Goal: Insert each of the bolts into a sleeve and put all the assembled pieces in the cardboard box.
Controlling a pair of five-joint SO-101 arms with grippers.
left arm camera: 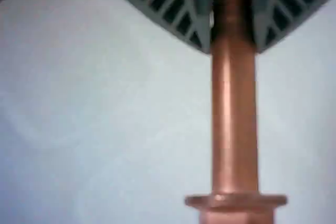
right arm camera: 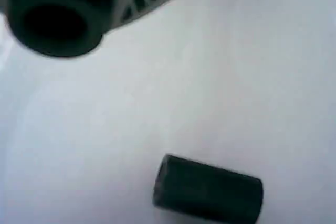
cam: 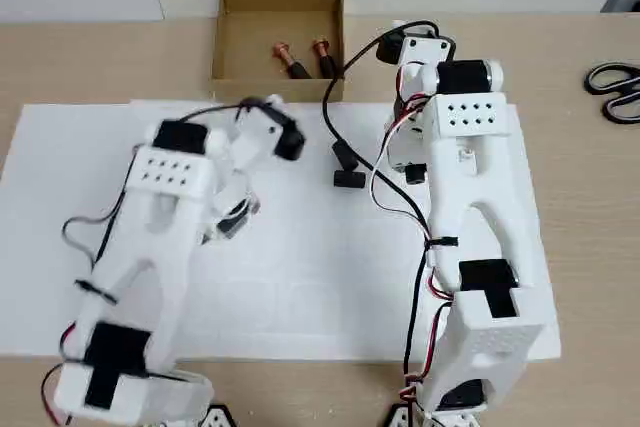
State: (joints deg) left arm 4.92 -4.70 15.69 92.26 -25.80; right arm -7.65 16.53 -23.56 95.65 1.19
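Left gripper: my left gripper (left arm camera: pixel 233 43) is clenched on the bolt (left arm camera: pixel 233 129), with its two grey ribbed jaws pressing the shank from either side.
Bolt against the tool: the shank runs straight out from between the jaws. One end is gripped and the head end is free, pointing away from them. It hangs over the white sheet (left arm camera: pixel 105 129); I cannot tell whether it touches.
Bolt's look: copper-coloured, with a smooth round shank, a thin flange wider than the shank, and a thicker head beyond that.
Right gripper: my right gripper (right arm camera: pixel 100 6) grasps the held sleeve (right arm camera: pixel 52 22), a grey ribbed jaw tight against its side.
Held sleeve: a short black tube over the sheet, its open bore facing the wrist camera.
Loose sleeve: the loose sleeve (right arm camera: pixel 207 187) is a matte black cylinder lying on its side on the sheet, apart from my right gripper. In the high view it sits between my two arms.
Cardboard box: the cardboard box (cam: pixel 225 42) stands open-topped at the far edge of the sheet, well apart from both grippers.
Assembled pieces: the assembled pieces (cam: pixel 290 59) lie inside the box, the second piece (cam: pixel 323 55) just beside the first. Their copper heads point toward the far wall and their black sleeves toward the near wall.
Scissors: the scissors (cam: pixel 615 87) lie on the bare table (cam: pixel 80 57), off the sheet on my right.
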